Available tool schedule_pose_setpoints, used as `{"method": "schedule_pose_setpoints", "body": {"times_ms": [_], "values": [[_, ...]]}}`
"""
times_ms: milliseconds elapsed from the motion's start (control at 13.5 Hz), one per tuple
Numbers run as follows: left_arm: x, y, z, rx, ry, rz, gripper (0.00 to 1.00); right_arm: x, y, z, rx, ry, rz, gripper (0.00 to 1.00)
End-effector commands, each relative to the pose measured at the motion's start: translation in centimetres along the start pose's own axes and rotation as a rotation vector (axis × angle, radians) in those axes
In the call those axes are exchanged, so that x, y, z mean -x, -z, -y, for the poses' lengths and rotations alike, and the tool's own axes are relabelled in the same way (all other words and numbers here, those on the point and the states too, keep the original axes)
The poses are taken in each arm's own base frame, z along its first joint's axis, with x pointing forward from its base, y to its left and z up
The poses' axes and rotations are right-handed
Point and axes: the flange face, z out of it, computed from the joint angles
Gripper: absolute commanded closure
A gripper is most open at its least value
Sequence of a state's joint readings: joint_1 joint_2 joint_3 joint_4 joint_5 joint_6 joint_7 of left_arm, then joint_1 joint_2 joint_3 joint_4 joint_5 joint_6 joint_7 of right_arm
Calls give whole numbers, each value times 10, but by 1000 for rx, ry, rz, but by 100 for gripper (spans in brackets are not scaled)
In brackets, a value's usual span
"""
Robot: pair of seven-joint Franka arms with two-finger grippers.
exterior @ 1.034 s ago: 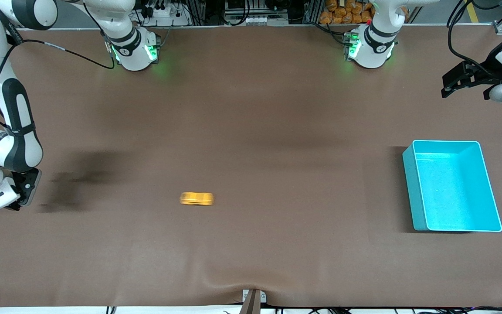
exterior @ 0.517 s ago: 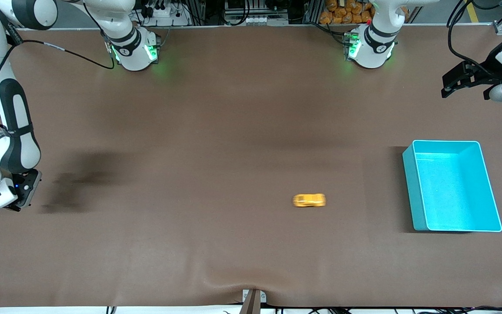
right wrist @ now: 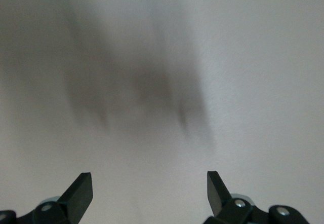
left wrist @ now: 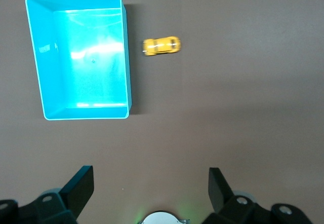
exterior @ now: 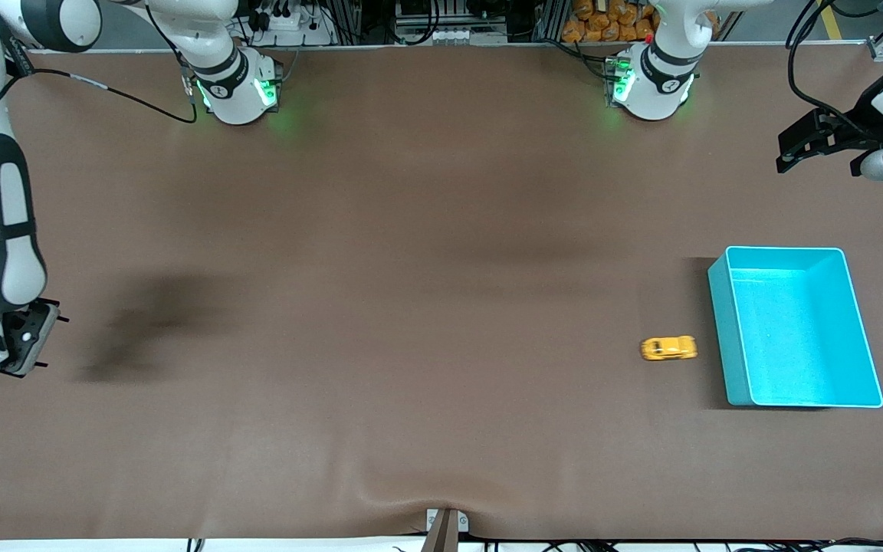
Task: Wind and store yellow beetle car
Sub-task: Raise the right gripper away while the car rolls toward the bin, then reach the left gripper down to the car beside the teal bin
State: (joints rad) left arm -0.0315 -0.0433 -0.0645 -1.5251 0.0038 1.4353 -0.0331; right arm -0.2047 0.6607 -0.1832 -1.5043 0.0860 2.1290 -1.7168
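Note:
The yellow beetle car [exterior: 668, 348] stands on its wheels on the brown table, a short gap from the turquoise bin [exterior: 720, 307], on the side toward the right arm's end. It also shows in the left wrist view, the car [left wrist: 161, 45] beside the empty bin [left wrist: 81, 72]. My left gripper [exterior: 790, 153] hangs open and empty high over the table's left-arm end, farther from the front camera than the bin; its jaws [left wrist: 151, 183] stand wide. My right gripper [exterior: 47, 341] is open and empty over the bare table at the right arm's end, as the right wrist view [right wrist: 149, 183] shows.
The brown mat [exterior: 426, 253] covers the whole table. A small ridge in the mat and a bracket [exterior: 445, 525] sit at the edge nearest the front camera. The two arm bases [exterior: 238, 88] [exterior: 652, 84] stand along the edge farthest from it.
The car has rolled across the table from near the middle toward the left arm's end and now sits beside the bin. My right arm has drawn back toward its end.

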Motion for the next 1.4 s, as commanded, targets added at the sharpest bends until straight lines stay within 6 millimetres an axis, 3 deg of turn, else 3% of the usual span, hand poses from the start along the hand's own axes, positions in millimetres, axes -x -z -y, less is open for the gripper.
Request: {"method": "schedule_pose_setpoints", "body": {"times_ms": [0, 74, 221, 369, 517, 664, 960, 1034, 1181, 1329], "values": [[-2, 3, 1, 3, -16, -10, 0, -1, 96, -6, 27, -31, -81, 0], [-2, 3, 1, 3, -16, -10, 0, -2, 148, -6, 54, -29, -89, 0], [-3, 2, 3, 3, -13, -8, 0, -14, 230, 6, 56, -172, -108, 0], [-4, 1, 4, 4, -10, -6, 0, -29, 290, 19, 100, -306, -125, 0], [-19, -21, 12, 6, 4, 29, 0, -61, 333, 38, 130, -422, -144, 0], [-37, -46, 31, 8, 37, 60, 0, -96, 351, 49, 121, -599, -162, 0], [-79, -107, 36, -11, 56, 98, 0, -148, 359, 69, 44, -802, -152, 0], [-85, -123, 36, -10, 59, 121, 0, -163, 369, 79, 34, -855, -153, 0], [-103, -160, 41, -10, 84, 145, 0, -180, 370, 89, -2, -953, -135, 0], [-116, -192, 67, 4, 175, 166, 0, -195, 383, 106, -19, -1052, -108, 0]]}}
